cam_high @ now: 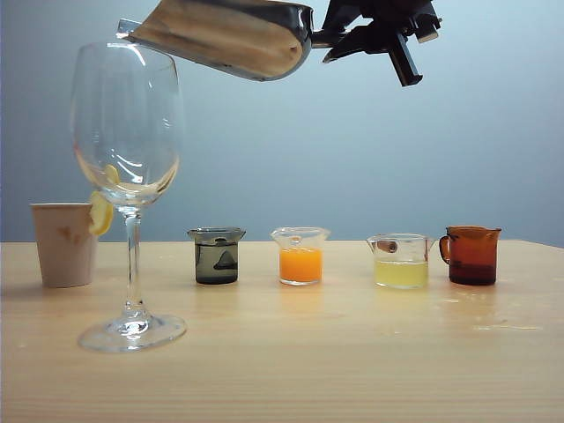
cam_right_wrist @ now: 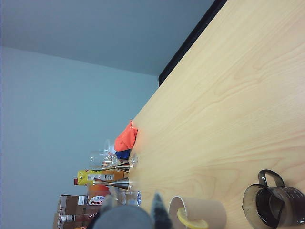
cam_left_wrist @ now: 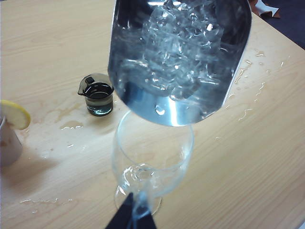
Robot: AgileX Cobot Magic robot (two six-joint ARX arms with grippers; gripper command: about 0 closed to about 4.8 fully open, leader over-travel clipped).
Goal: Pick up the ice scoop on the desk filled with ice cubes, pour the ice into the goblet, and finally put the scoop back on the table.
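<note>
Goblet (cam_high: pixel 129 189) stands on the desk (cam_high: pixel 352 361), empty; left gripper (cam_left_wrist: pixel 135 217), state unclear, sits near its foot. Above its rim, right gripper (cam_high: pixel 370 35) clamps the scoop (cam_high: pixel 233 35), whose ice (cam_left_wrist: pixel 178 47) may overshoot or tip the goblet.

paper cup (cam_high: pixel 63 244), lemon slice (cam_high: pixel 100 213), four beakers (cam_high: pixel 300 256)

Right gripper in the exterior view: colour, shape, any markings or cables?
The right gripper is matte black and angular, with straight flat-sided fingers and a small pale patch at its outer end. No cables or readable markings show. Of the left gripper, the left wrist view shows only dark, tapering finger ends.
</note>
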